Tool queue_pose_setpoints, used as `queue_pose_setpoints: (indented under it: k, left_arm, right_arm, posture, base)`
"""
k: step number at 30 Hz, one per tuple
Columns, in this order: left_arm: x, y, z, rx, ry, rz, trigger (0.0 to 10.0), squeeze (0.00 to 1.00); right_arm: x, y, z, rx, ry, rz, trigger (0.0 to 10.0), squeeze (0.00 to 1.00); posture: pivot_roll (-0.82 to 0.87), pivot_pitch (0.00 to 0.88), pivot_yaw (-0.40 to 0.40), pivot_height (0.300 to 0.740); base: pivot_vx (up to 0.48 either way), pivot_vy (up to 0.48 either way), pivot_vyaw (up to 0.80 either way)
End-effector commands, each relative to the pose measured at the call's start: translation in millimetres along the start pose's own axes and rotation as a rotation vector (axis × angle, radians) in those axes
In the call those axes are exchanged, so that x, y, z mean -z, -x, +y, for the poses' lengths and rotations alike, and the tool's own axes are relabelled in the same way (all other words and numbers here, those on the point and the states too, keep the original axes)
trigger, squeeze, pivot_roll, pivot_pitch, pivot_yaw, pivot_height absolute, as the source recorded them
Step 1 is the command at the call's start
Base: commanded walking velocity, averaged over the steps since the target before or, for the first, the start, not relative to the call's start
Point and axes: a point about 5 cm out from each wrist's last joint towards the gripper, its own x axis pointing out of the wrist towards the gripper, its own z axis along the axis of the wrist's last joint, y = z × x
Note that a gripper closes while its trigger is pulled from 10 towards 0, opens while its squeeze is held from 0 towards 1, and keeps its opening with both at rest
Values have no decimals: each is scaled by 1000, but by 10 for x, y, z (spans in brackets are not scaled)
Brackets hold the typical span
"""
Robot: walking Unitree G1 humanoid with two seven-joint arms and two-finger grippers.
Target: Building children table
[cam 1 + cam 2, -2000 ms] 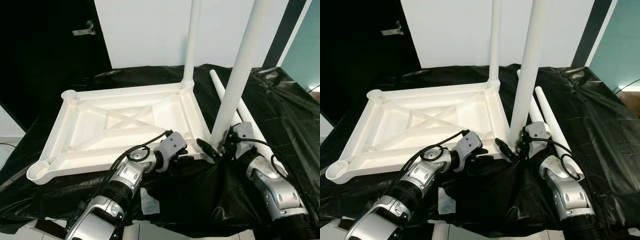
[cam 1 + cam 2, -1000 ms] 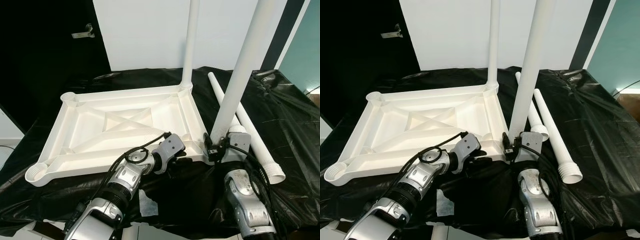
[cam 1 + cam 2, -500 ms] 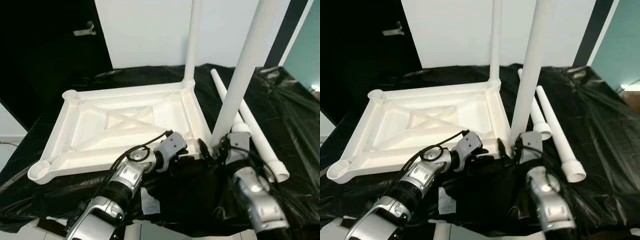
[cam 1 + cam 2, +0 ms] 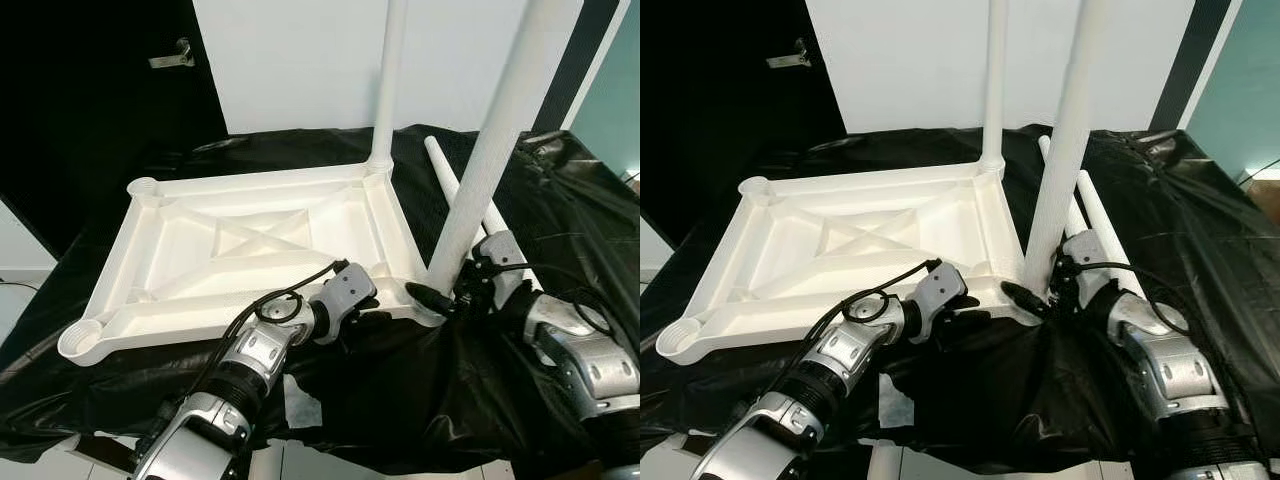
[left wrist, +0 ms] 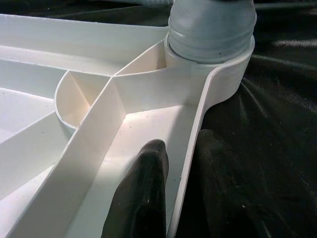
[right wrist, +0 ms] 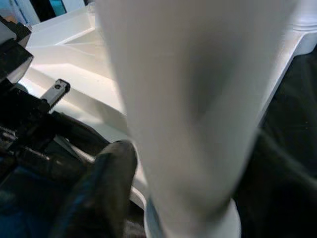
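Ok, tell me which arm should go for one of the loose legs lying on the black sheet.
Right. The loose legs lie on the robot's right, just behind the right gripper, which grips the base of the near upright leg. The left gripper is pinching the tabletop's rim, steadying it, farther away.

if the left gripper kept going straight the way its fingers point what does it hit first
Probably the corner socket holding the near table leg. The left gripper straddles the rim of the upturned tabletop, fingers aimed along the rim at that corner.
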Motion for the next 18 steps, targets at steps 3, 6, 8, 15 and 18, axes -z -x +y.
queue_pose_setpoints:
  k: [3, 6, 8, 15, 18]
  left_arm:
    - [516, -20, -257, 100, 149, 178, 10000, 0]
    - [504, -21, -249, 100, 145, 177, 10000, 0]
    - [502, -21, -245, 100, 143, 178, 10000, 0]
    - [494, -32, -262, 111, 137, 179, 10000, 0]
    - [486, -34, -258, 111, 137, 178, 10000, 0]
  right_arm:
    - [34, -42, 97, -103, -37, 11, 0, 0]
    - [54, -35, 87, -87, -56, 9, 0, 0]
    - [80, -46, 110, -65, -77, 2, 0, 0]
    - [306, -257, 351, 287, -268, -63, 0, 0]
    - [353, -281, 405, 505, -300, -84, 0, 0]
  posture:
    - [-58, 0, -8, 740]
    - [-60, 0, -4, 740]
    - [-61, 0, -2, 740]
    - [-70, 0, 5, 740]
    - [-65, 0, 4, 740]
  base:
    - [0, 0, 0]
    - [0, 0, 0]
    - [0, 0, 0]
    - [0, 0, 0]
    - [0, 0, 0]
